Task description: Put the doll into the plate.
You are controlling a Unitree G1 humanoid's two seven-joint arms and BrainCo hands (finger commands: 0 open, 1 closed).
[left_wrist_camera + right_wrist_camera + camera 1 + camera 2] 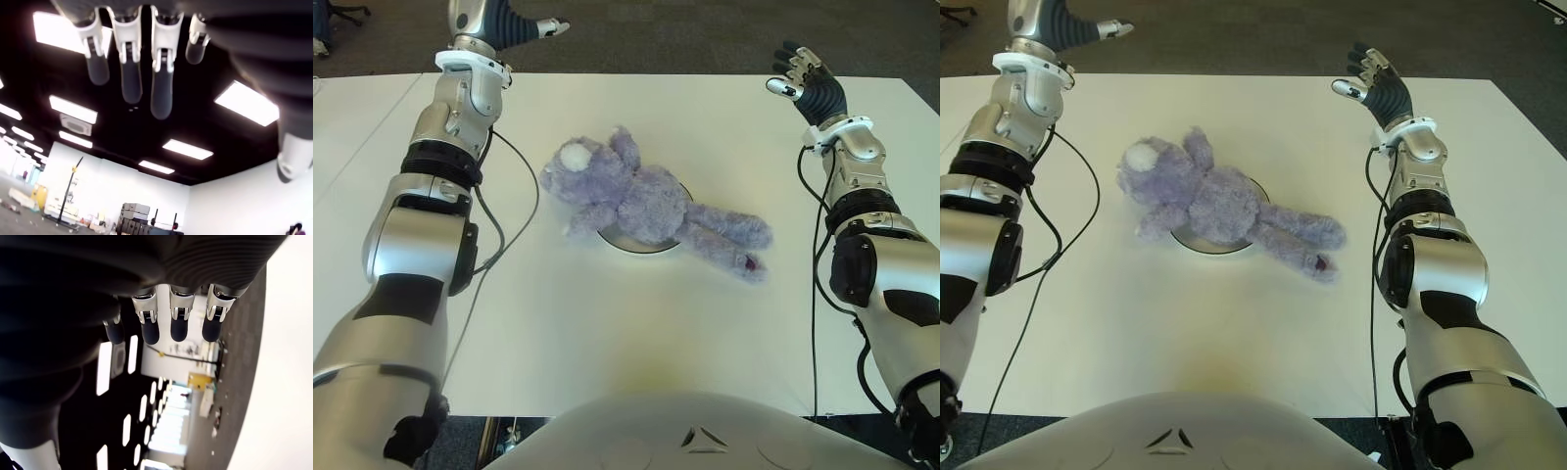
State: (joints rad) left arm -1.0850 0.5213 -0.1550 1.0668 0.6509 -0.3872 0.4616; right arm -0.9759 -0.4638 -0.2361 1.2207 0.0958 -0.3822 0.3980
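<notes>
Left eye view — doll (641, 201) apparently on plate (641, 244), left hand (524, 27), right hand (808, 78) spread, empty.

The teddy bear (651, 206) is shaggy lilac plush, over a smooth, glossy metal-looking plate (641, 243). The bench (607, 323) is matt white. Each hand (806, 80) (514, 29) looks ribbed black rubber with glossy silver plastic joints.

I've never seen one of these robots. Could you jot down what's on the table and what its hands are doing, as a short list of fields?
doll: purple plush doll lying across the plate, legs trailing off toward the robot's right
plate: round plate, mostly hidden under the doll
table: white table
left hand: left hand raised at the far edge, open, empty
right hand: right hand raised at the far right, open, empty
</notes>
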